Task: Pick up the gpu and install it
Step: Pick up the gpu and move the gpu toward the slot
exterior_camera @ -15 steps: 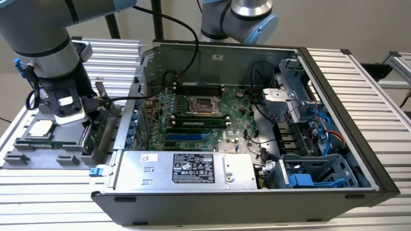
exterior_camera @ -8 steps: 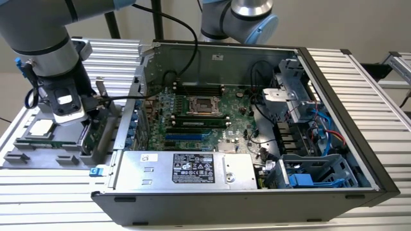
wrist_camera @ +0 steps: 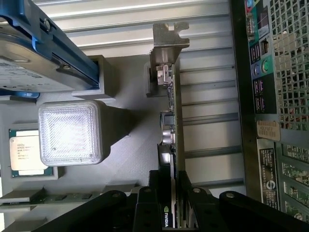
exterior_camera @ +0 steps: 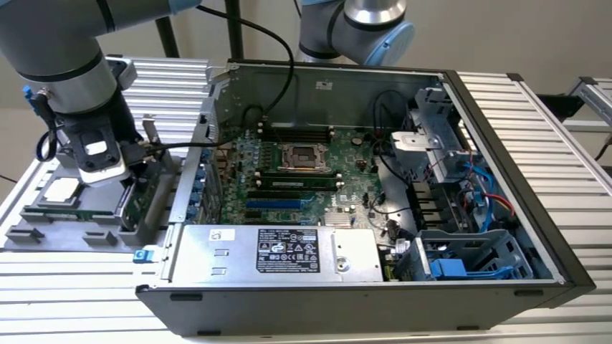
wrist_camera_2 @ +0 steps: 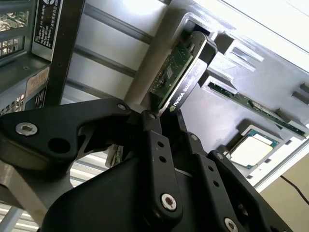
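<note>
the claw [wrist_camera: 169, 195] reaches down over the grey parts tray [wrist_camera: 128, 159], outside the open computer case [exterior_camera: 383, 301], and it looks clenched on the gpu [wrist_camera: 170, 121]: in both wrist views the black fingers [wrist_camera: 147, 205] press flat against the two faces of the card with no gap showing. the gpu stands on its long edge in a slot of the tray, so its thin body is already lined up with the space between the fingers, and a pinch across the faces is the natural way to take it. its silver end bracket [wrist_camera: 169, 36] is at one end of the card, well beyond the fingertips, and the grip falls near the middle, where the black cooler side runs in between the fingers. i judge the card is not yet lifted, since its lower edge sits in the tray's groove. to one side of the claw the tray also holds a hard drive [wrist_camera: 34, 53] with blue rails, a processor chip [wrist_camera: 26, 150] and a narrow memory stick [wrist_camera_2: 251, 104], each in its own recess and apart from the fingers. the case lies on the claw's other side, its motherboard [exterior_camera: 297, 179] facing up.
</note>
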Motion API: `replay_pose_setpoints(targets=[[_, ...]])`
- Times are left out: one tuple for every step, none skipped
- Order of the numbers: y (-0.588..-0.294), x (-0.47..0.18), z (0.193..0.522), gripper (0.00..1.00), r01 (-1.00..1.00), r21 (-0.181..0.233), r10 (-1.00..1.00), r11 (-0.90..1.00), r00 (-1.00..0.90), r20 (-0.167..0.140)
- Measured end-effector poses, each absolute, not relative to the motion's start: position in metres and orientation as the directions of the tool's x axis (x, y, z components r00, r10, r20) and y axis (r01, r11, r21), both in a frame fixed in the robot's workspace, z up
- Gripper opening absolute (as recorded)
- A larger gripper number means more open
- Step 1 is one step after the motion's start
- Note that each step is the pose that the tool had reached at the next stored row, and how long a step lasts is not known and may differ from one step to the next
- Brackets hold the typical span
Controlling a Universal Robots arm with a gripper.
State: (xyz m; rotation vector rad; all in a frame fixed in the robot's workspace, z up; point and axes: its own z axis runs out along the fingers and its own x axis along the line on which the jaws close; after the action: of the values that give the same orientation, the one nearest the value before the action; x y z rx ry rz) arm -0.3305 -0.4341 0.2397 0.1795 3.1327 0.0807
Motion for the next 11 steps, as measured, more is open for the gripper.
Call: replay_pose_setpoints(targets=[[-0.4341, -0.3306, 0.2396, 0.00, 0.114, 0.052, 0.114, 0.992, -0.993, 0.000], [-0.4341, -0.3306, 0.2397, 0.00, 0.114, 0.052, 0.114, 0.992, -0.993, 0.000], [-0.4341, -0.3306, 0.2397, 0.00, 0.114, 0.052, 0.114, 0.992, -0.993, 0.000], [-0.4341, -0.3306, 0.2397, 0.00, 0.114, 0.052, 0.114, 0.992, -0.993, 0.000], [-0.4341, -0.3306, 0.2397, 0.00, 0.114, 0.052, 0.114, 0.992, -0.993, 0.000], [-0.4341, -0.3306, 0.2398, 0.00, 0.114, 0.052, 0.114, 0.992, -0.993, 0.000], [-0.4341, -0.3306, 0.2402, 0.00, 0.114, 0.052, 0.114, 0.992, -0.993, 0.000], [-0.4341, -0.3307, 0.2408, 0.00, 0.114, 0.051, 0.114, 0.992, -0.993, 0.000], [-0.4341, -0.3307, 0.2415, 0.00, 0.114, 0.051, 0.114, 0.992, -0.993, 0.000], [-0.4341, -0.3306, 0.2421, 0.00, 0.114, 0.052, 0.114, 0.992, -0.993, 0.000], [-0.4341, -0.3307, 0.2428, 0.00, 0.114, 0.052, 0.114, 0.992, -0.993, 0.000]])
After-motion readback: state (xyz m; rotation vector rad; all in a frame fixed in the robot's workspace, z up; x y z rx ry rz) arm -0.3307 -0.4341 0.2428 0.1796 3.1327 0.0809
